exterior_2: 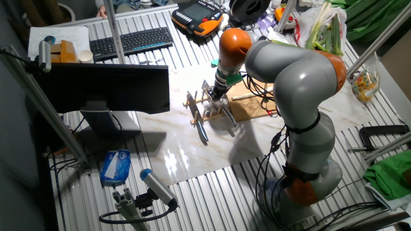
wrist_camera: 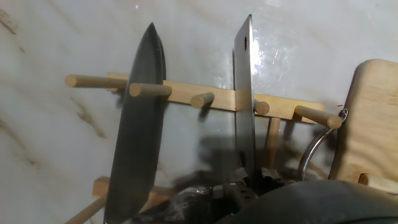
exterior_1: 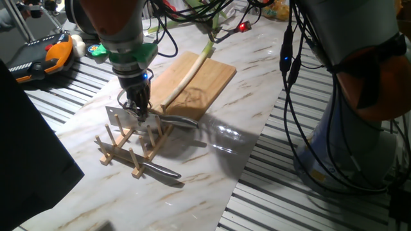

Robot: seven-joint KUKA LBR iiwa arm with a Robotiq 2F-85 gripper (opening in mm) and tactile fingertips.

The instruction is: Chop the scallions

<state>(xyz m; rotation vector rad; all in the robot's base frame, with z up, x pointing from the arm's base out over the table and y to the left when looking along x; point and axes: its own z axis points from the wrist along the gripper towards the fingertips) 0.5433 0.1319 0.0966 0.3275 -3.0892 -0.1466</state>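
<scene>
The scallions (exterior_1: 189,74) are one long stalk lying diagonally on the wooden cutting board (exterior_1: 212,80). Its white end points toward the rack and its green tops run off the far edge. My gripper (exterior_1: 138,112) hangs over the wooden knife rack (exterior_1: 122,151), just in front of the board. In the hand view a cleaver (wrist_camera: 244,106) stands edge-on in the rack (wrist_camera: 180,93), and its blade runs straight into my gripper (wrist_camera: 249,186), which is still closing on it. The cleaver's flat blade (exterior_1: 117,116) shows left of the fingers.
A pointed knife (wrist_camera: 140,143) rests in the rack left of the cleaver, and its steel handle (exterior_1: 160,171) sticks out toward the table's front. Another steel handle (exterior_1: 183,120) lies by the board's near edge. A teach pendant (exterior_1: 45,54) sits at the far left, and cables hang at the right.
</scene>
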